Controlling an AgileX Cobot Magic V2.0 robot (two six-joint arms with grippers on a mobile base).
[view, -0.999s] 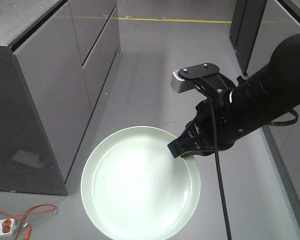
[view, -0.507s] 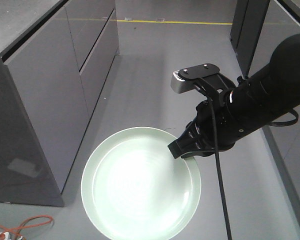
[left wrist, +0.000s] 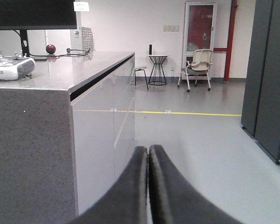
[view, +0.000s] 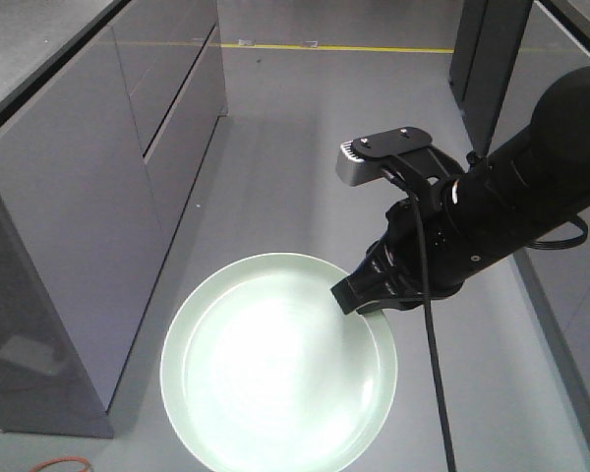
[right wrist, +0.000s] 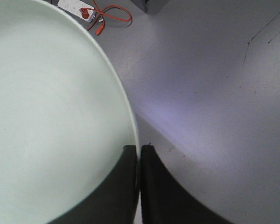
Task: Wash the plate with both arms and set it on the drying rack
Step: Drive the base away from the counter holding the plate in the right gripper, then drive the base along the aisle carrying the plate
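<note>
Mint-green and glossy, the plate (view: 275, 364) hangs above the grey floor (view: 305, 138), held at its upper right rim by the right gripper (view: 360, 293). The right wrist view shows that gripper's 2 black fingers (right wrist: 116, 186) pinched on the rim, 1 over the plate's inner face and 1 outside it. The right arm (view: 531, 187) reaches in from the right, a silver-grey block (view: 359, 162) above its wrist and a black cable (view: 435, 383) dropping past the plate's edge. A grey cabinet (view: 88, 226) stands left of the plate, apart from it. The left gripper (left wrist: 148, 150) has its 2 fingers pressed together with nothing between them, pointing along the floor beside a grey counter (left wrist: 74, 70). A yellow line (view: 374, 48) crosses the floor farther off. A white power strip (right wrist: 74, 7) with a red cable (right wrist: 113, 16) lies on the floor beyond the plate's rim.
</note>
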